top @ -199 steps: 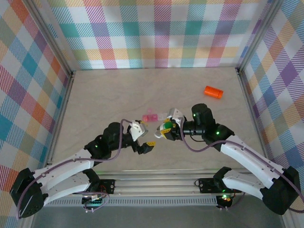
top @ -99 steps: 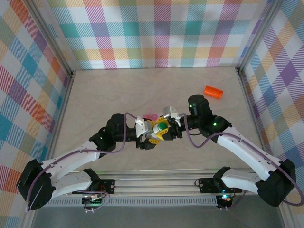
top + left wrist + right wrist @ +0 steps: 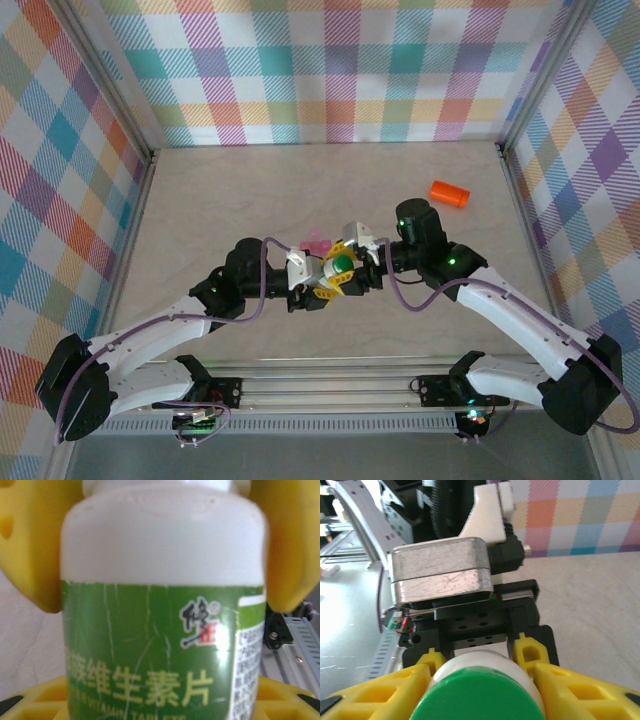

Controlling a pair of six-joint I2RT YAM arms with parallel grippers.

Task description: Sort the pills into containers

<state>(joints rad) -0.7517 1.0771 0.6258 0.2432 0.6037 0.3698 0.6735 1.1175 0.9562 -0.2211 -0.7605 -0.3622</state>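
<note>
Green-capped and white, the bottle [image 3: 338, 268] is pictured caught between both grippers above the middle of the table [image 3: 250, 190], a little toward its near edge. The left gripper [image 3: 322, 283] is seen clamped across the bottle's labelled body, with a yellow finger [image 3: 30, 545] pressed to each side. The right gripper [image 3: 350, 262] is set around the green cap [image 3: 480, 700], but whether its fingers are gripping or merely flanking cannot be told.

The bottle's long axis is judged to point cap-first at the right wrist and to lie crosswise to the left fingers. A hand-over between the arms is suggested. Whichever gripper lets go would best be drawn back along that axis, so that the bottle is not twisted from the other's hold.

The pink tube [image 3: 319, 243] is seen lying just beyond the grippers, toward the far edge. The orange vial [image 3: 449, 194] is seen well apart, by the right edge near the far right corner.
</note>
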